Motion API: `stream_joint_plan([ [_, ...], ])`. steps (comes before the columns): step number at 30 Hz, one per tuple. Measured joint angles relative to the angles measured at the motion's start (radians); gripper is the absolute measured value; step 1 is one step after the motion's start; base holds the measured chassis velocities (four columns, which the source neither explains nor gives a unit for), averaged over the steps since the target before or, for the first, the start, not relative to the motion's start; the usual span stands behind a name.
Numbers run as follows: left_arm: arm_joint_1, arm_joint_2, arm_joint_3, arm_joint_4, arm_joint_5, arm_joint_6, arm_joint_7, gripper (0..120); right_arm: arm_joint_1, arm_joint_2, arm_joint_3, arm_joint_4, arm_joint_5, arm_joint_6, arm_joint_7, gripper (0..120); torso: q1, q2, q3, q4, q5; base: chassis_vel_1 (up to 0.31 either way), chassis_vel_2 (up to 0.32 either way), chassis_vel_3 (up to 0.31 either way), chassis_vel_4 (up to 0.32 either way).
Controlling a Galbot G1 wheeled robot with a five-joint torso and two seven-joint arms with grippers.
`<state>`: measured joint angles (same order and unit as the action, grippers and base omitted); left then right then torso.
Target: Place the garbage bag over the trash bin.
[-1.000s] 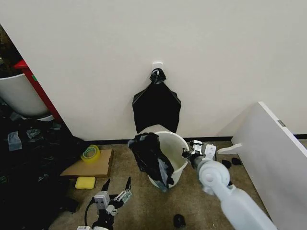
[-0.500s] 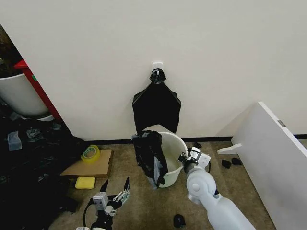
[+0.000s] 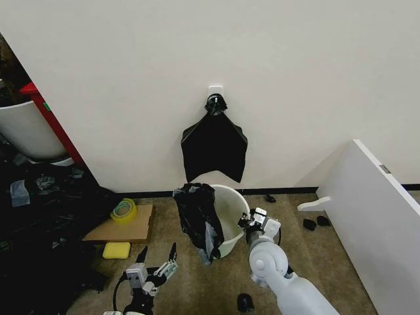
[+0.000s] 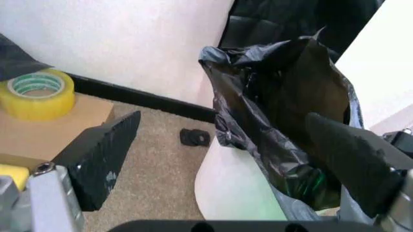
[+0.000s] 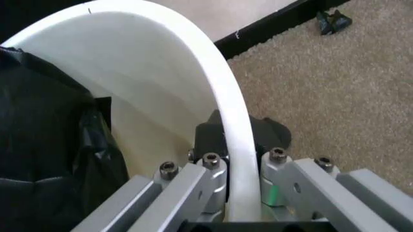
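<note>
One right gripper [image 5: 235,186] clamped across round white plastic bin's rim [image 3: 231,197]; wrinkled glossy black plastic bag [image 3: 199,220] draped opposite, liable to slip off. Left gripper [image 3: 157,261] spread wide, raised, idle.

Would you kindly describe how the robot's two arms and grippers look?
The right arm is smooth white with rounded joints; the right gripper has silver-grey metal bars with hex bolts and black jaws. The left gripper is white and silver with long black tapered jaws and a black cable looping beside it.
</note>
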<state>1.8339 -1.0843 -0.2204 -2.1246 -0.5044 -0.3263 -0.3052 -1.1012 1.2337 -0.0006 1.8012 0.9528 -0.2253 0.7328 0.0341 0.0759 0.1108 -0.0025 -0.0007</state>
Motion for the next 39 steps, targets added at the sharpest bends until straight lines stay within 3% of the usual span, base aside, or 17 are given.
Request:
stream_joint_plan([
  [3, -0.002, 0.000, 0.001, 0.001, 0.000, 0.000, 0.000, 100, -0.001, -0.001, 0.004, 0.001, 0.003, -0.004, 0.001, 2, 0.000, 0.000, 0.000, 0.0000, 0.0000, 0.000, 0.000, 0.000, 0.000],
  [4, -0.003, 0.001, 0.001, 0.001, 0.000, 0.000, 0.000, 100, -0.003, -0.001, 0.004, 0.003, 0.006, -0.006, 0.002, 10, 0.000, 0.000, 0.000, 0.0000, 0.0001, 0.000, 0.000, 0.000, 0.000],
  [6, -0.004, 0.002, 0.001, 0.001, 0.001, 0.000, 0.000, 100, -0.004, -0.002, 0.004, 0.005, 0.007, -0.006, 0.001, 13, 0.000, 0.000, 0.000, 0.0000, 0.0002, 0.000, 0.000, 0.000, 0.000],
  [14, -0.002, 0.003, -0.003, 0.010, 0.093, -0.003, -0.001, 100, -0.010, -0.007, 0.010, 0.011, -0.004, 0.012, -0.002, 41, 0.000, 0.000, 0.000, 0.0001, 0.0002, 0.000, 0.000, 0.000, 0.000],
  [17, 0.002, 0.004, -0.001, 0.010, 0.121, -0.008, -0.002, 100, -0.027, -0.019, 0.016, 0.032, -0.031, 0.024, -0.011, 56, 0.000, 0.000, 0.000, 0.0001, 0.0002, 0.000, 0.000, 0.000, 0.000],
  [19, 0.003, 0.004, -0.001, 0.008, 0.124, -0.009, -0.002, 100, -0.033, -0.024, 0.019, 0.044, -0.042, 0.026, -0.011, 59, 0.000, 0.000, 0.000, 0.0001, 0.0002, 0.000, 0.000, 0.000, 0.000],
  [22, 0.006, 0.004, -0.003, -0.002, 0.125, -0.011, -0.003, 100, -0.064, -0.048, 0.038, 0.104, -0.112, 0.034, -0.013, 71, 0.000, 0.000, 0.000, 0.0000, 0.0001, 0.000, 0.000, 0.000, 0.000],
  [24, 0.007, 0.006, -0.008, -0.013, 0.125, -0.011, -0.005, 100, -0.100, -0.073, 0.050, 0.143, -0.275, 0.119, -0.032, 83, 0.000, 0.000, 0.000, -0.0003, 0.0001, 0.000, 0.000, 0.000, 0.000],
  [25, 0.007, 0.006, -0.008, -0.013, 0.125, -0.011, -0.005, 100, -0.100, -0.073, 0.050, 0.143, -0.275, 0.119, -0.032, 83, 0.000, 0.000, 0.000, -0.0003, 0.0001, 0.000, 0.000, 0.000, 0.000],
  [28, 0.001, 0.007, -0.010, -0.026, 0.121, 0.007, -0.013, 100, -0.140, -0.125, 0.058, 0.219, -0.457, 0.189, -0.135, 95, 0.000, 0.000, 0.000, -0.0003, 0.0000, 0.000, 0.000, 0.000, 0.000],
  [32, -0.012, 0.013, -0.007, -0.039, 0.112, 0.038, -0.020, 100, -0.125, -0.174, 0.046, 0.316, -0.408, 0.084, -0.234, 100, 0.000, 0.000, 0.000, -0.0001, 0.0000, 0.000, 0.000, 0.000, 0.000],
  [34, -0.031, 0.025, -0.003, -0.051, 0.093, 0.072, -0.023, 100, -0.079, -0.218, 0.023, 0.381, -0.312, -0.043, -0.321, 100, 0.000, 0.000, 0.000, 0.0001, 0.0000, 0.000, 0.000, 0.000, 0.000],
  [39, -0.052, 0.037, 0.001, -0.058, 0.067, 0.099, -0.025, 100, -0.020, -0.231, -0.002, 0.413, -0.233, -0.172, -0.386, 100, 0.000, 0.000, 0.000, 0.0001, 0.0000, 0.000, 0.000, 0.000, 0.000],
])
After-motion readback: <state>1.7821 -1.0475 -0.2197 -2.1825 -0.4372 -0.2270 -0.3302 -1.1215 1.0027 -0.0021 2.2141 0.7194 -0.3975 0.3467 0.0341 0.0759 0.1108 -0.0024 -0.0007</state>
